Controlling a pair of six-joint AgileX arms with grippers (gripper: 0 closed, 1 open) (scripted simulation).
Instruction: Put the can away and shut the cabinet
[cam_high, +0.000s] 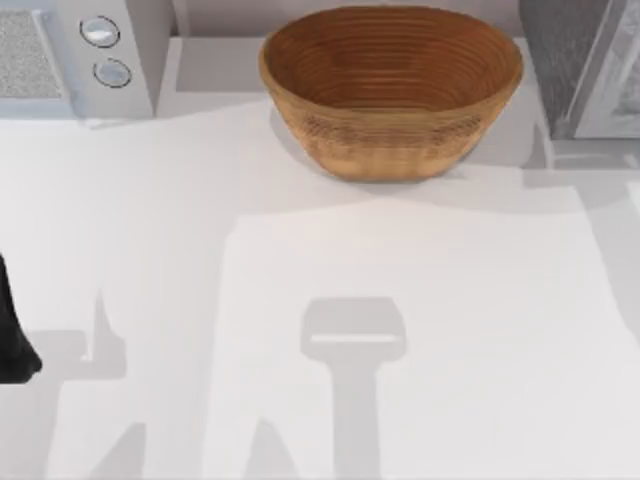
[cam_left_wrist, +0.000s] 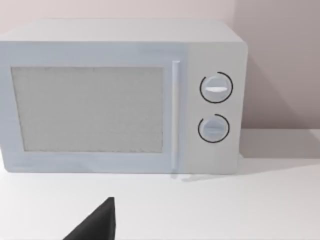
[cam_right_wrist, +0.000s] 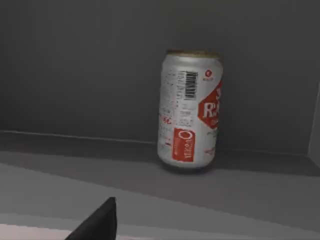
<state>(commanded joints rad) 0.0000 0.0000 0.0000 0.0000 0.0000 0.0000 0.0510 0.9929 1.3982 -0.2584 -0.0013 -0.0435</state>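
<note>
Fingers first: cannot tell whether spread or clenched on either side. Can make out one dark fingertip of left gripper over bare white table, and one dark fingertip of right gripper just short of a grey shelf, gripping nothing visible.

Nearest, at table's left edge in top view: dark bulk of left arm, low and off to the side.

Farther back, centre: woven bowl, brown, broad, upright on the tabletop.

Far left: pale microwave, door shut, two round dials stacked one above the other to the right of its handle; facing left gripper, well apart from it.

Far right: grey cabinet, seen from inside in right wrist view.

Deepest of all: the can, white with red markings and dull gold top, standing upright on cabinet floor close to the back wall, apart from right gripper.
</note>
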